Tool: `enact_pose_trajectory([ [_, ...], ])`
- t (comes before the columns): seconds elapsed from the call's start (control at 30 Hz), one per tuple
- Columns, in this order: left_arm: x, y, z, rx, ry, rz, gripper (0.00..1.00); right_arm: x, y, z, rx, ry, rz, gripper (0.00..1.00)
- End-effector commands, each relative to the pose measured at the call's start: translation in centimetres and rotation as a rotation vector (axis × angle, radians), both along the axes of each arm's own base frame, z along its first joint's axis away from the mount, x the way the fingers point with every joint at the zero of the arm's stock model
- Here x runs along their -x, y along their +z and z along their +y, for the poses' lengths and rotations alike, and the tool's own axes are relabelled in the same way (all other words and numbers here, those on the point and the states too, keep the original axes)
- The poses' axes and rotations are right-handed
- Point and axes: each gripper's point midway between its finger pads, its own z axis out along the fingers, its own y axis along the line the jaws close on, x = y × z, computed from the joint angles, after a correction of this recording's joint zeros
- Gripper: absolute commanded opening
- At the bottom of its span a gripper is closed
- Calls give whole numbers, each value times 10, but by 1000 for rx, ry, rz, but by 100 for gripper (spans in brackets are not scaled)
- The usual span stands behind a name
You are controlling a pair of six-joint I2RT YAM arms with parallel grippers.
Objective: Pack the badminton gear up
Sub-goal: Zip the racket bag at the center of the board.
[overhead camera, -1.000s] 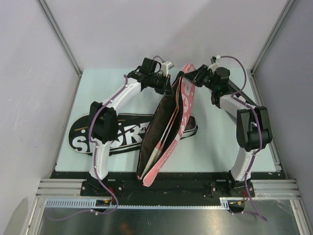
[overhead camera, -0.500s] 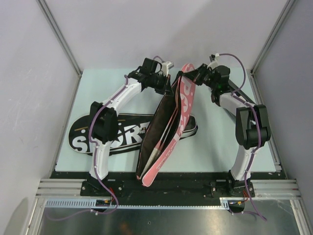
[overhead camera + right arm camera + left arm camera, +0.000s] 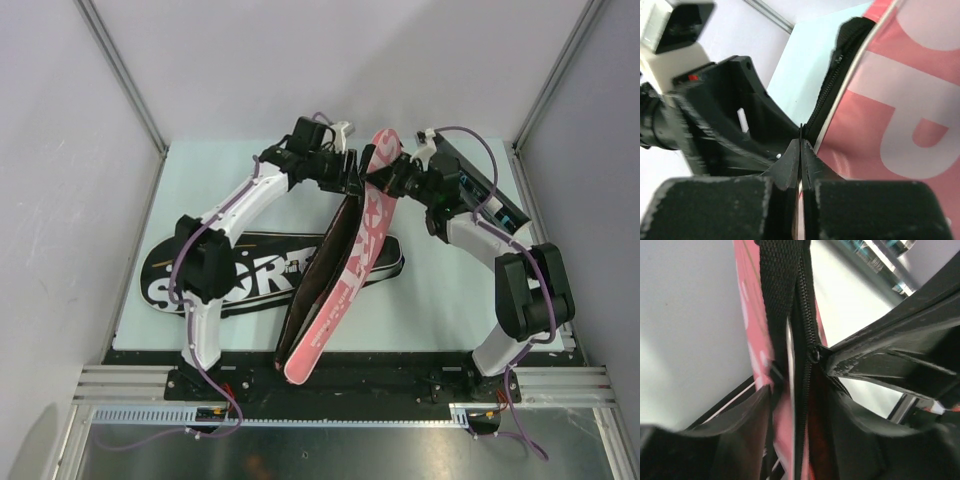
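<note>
Pink racket cover [image 3: 345, 290], white lettering, black zip [image 3: 801, 315], stands on edge; long axis runs from between the jaws nearward. Left jaws released, astride zip; right jaws clenched beside it.

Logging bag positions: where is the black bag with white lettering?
Top view: the black bag lies flat on the table's left side, under the left arm, its right end passing behind the pink bag.

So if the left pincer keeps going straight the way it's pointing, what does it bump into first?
The left pincer would meet the pink racket bag first; its black zipper stands right between the fingers. Just past it sits the right pincer, though depth is hard to judge.
</note>
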Motion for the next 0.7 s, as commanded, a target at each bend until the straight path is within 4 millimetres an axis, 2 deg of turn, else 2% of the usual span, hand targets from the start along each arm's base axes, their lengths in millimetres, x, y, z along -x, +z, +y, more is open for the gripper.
enact_pose_trajectory([
  [0.0,31,95,-3,170,-84,-144,64,23,18,-6,-18,77,-93,0],
  [0.1,11,109,16,140,9,-213,72,33,23,-4,-25,151,-139,0],
  [0.13,1,108,18,132,36,-222,74,34,26,-4,-18,159,-160,0],
  [0.17,-10,124,19,156,59,-250,75,37,27,-1,-19,179,-171,0],
  [0.2,-18,128,16,166,70,-252,74,36,26,-1,-20,181,-172,0],
  [0.23,-34,105,7,157,78,-210,74,34,25,-2,-22,174,-165,0],
  [0.27,-42,124,1,195,85,-238,75,35,26,-2,-26,185,-173,0],
  [0.3,-50,118,-4,196,83,-235,78,34,27,-3,-26,179,-173,0],
  [0.33,-65,97,-9,171,107,-220,80,33,25,-5,-21,170,-170,0],
  [0.37,-72,105,-15,183,115,-245,81,34,25,-4,-23,176,-170,0],
  [0.47,-86,89,-25,155,129,-268,81,34,23,-5,-13,170,-164,0],
  [0.53,-86,84,-32,153,109,-272,81,33,21,-4,-10,169,-159,0],
  [0.63,-86,68,-42,133,100,-264,83,32,20,-2,-13,172,-163,0],
  [0.67,-88,58,-45,125,95,-250,81,32,20,-1,-14,173,-162,0],
])
